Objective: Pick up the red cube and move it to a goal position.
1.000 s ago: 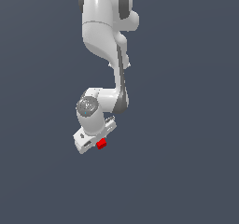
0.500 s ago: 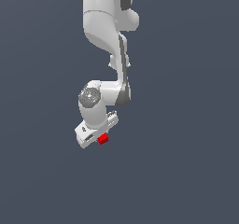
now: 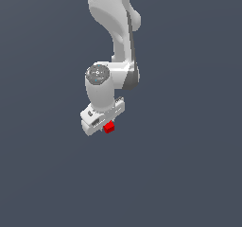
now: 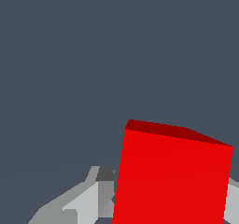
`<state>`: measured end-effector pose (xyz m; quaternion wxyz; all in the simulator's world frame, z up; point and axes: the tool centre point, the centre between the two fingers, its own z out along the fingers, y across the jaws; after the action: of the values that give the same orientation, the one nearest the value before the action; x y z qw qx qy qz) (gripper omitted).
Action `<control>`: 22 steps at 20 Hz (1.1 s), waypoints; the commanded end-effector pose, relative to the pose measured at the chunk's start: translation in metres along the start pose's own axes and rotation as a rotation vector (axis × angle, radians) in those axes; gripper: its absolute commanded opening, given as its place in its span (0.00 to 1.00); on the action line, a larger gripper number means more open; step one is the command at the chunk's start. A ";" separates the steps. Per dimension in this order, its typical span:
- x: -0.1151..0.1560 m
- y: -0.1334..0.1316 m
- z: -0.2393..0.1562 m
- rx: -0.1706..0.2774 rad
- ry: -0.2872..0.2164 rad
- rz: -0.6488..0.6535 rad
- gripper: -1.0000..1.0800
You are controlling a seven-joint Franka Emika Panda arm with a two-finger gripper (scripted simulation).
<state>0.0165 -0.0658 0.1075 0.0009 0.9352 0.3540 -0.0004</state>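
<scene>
Gripping the red cube (image 3: 109,126) between its fingers, the white gripper (image 3: 106,123) carries it clear of the plain grey ground. Tiny, rigid and flat-faced, the block looks light, best pinched across two opposite sides, as now. It sits at the lower right of the wrist view, a grey fingertip (image 4: 105,190) touching its flank.

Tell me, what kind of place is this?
Most likely a computer simulation, not a real room: a flat grey backdrop without furniture, a smooth white robot arm, and a plain red cube at its gripper.
</scene>
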 end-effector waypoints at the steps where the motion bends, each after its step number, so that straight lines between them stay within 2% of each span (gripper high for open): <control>1: -0.003 -0.013 -0.019 -0.001 0.000 0.000 0.00; 14: -0.020 -0.084 -0.122 -0.001 -0.001 -0.002 0.00; 22: -0.027 -0.114 -0.170 0.000 0.000 -0.002 0.00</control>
<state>-0.0749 -0.0006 0.2697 0.0008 0.9348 0.3552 -0.0001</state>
